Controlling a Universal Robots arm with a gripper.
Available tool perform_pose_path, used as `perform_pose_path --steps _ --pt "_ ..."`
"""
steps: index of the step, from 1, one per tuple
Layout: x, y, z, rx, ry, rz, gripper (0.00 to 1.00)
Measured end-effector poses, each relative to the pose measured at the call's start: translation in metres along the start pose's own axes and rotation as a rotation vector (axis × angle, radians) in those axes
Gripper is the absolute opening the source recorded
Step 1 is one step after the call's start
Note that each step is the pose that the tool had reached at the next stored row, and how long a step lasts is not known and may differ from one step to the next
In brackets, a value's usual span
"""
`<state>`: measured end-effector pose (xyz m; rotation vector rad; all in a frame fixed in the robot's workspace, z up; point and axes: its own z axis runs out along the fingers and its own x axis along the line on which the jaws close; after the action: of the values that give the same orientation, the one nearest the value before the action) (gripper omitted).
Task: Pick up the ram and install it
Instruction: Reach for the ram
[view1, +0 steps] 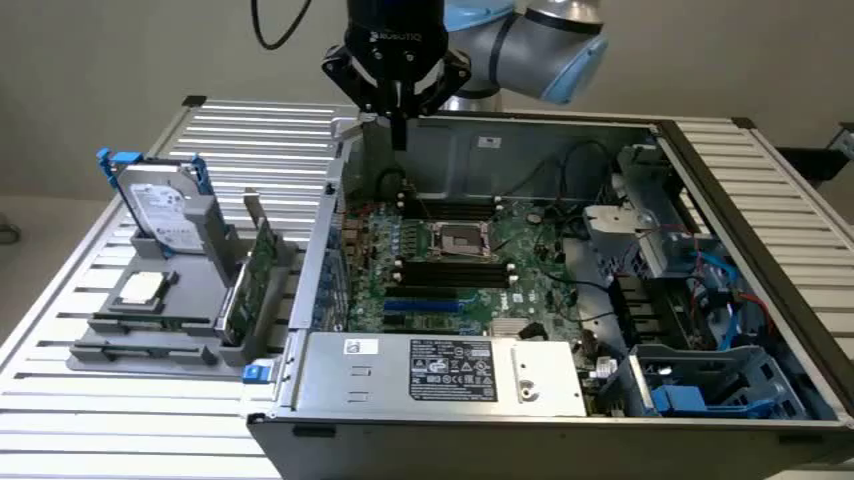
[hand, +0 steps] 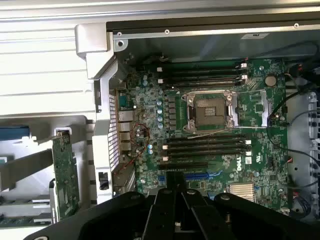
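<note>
My gripper (view1: 396, 135) hangs shut above the back left corner of the open computer case (view1: 441, 370), and I see nothing between its fingers. In the wrist view the closed gripper (hand: 175, 187) sits over the motherboard (hand: 260, 165), near the black memory slots (hand: 207, 145) beside the bare processor socket (hand: 210, 110). A thin dark green strip that looks like the ram (view1: 150, 321) stands on edge in the front of the grey fixture (view1: 100, 350), at the exterior view's left, well apart from the gripper.
The fixture also holds a hard drive (view1: 167, 210), a square silver processor (view1: 140, 290) and a broader green expansion card (view1: 260, 265) beside the case wall. The power supply (view1: 454, 370), cables (view1: 721, 290) and drive cages crowd the case's near and right sides.
</note>
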<state>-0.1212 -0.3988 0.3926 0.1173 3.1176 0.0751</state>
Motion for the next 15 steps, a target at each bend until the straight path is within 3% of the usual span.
perform_pose_path --steps 10,15 --pt "0.002 -0.0002 -0.0001 0.0003 0.0001 0.0 0.11" --pt "0.024 -0.002 0.0002 0.0001 0.0 0.0 0.11"
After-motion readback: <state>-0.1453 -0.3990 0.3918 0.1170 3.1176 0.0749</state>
